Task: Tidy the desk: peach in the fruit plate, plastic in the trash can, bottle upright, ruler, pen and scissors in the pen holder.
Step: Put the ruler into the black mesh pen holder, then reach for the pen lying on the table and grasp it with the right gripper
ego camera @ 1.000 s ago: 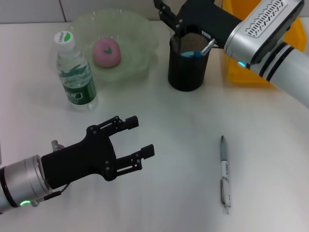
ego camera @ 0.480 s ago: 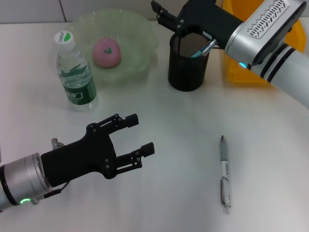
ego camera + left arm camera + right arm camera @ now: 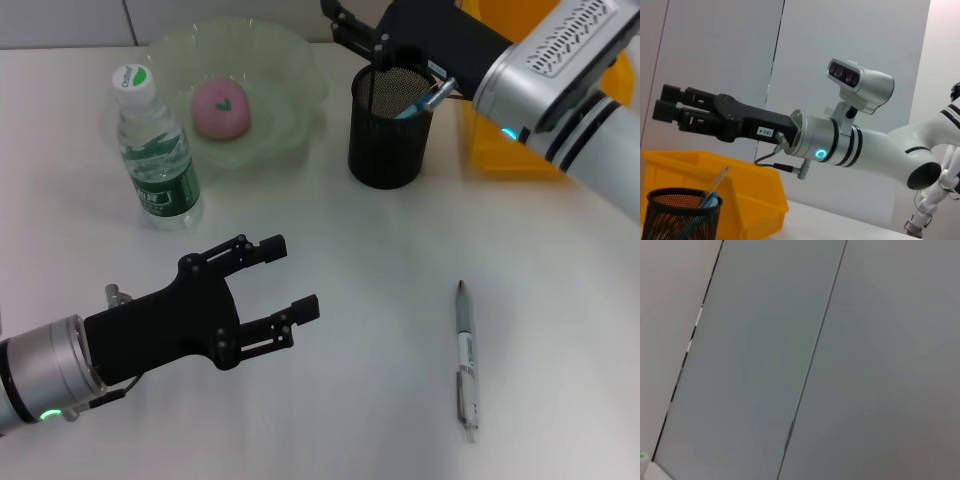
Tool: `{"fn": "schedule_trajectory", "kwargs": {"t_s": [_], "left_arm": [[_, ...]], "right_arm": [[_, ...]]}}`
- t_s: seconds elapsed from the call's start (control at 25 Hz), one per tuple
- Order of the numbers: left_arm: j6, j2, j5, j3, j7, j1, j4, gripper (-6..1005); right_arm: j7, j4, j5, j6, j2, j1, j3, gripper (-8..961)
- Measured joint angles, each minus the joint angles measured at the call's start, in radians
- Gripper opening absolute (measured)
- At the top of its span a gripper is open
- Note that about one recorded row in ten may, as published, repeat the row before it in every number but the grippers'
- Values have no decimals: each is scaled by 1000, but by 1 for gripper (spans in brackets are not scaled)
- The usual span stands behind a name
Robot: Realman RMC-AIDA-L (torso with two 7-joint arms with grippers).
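Observation:
The pink peach (image 3: 220, 108) lies in the green glass fruit plate (image 3: 290, 70). A water bottle (image 3: 155, 150) stands upright left of the plate. The black mesh pen holder (image 3: 388, 135) (image 3: 680, 215) holds blue-handled scissors (image 3: 707, 202) and a clear ruler (image 3: 428, 98) (image 3: 720, 179) leaning on its rim. A grey pen (image 3: 466, 355) lies flat on the table at the front right. My right gripper (image 3: 355, 27) (image 3: 667, 102) hovers open just behind and above the holder, holding nothing. My left gripper (image 3: 290, 278) is open over the front left of the table. Plastic is in view.
A yellow trash can (image 3: 520, 95) (image 3: 750, 192) stands right of the pen holder, partly hidden by my right arm. The right wrist view shows only a grey wall.
My right gripper has drawn slightly up and back from the pen holder's mouth. The ruler now leans against the holder's rim. The left arm has not moved.

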Motion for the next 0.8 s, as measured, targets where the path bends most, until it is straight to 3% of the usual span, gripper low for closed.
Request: {"fn": "schedule_trajectory", "kwargs": {"t_s": [0.16,0.36,0.6,0.8], "left_arm": [[0,0,0,0,0,-2,0,784],[2,1,0,6,0,-5,6,785],[2,2,2,43,1,-12,29,785],[2,3,2,50,1,-14,34,785]], "right_arm": [[65,-11,1,-81,0,-37,26,784],[334,-72,-5,-181,-3,-113,31,805],[697,-275,-11,-352,-12,-283,-106,813],[872,-419,-23,-436,-19,-395,-199,814]]}}
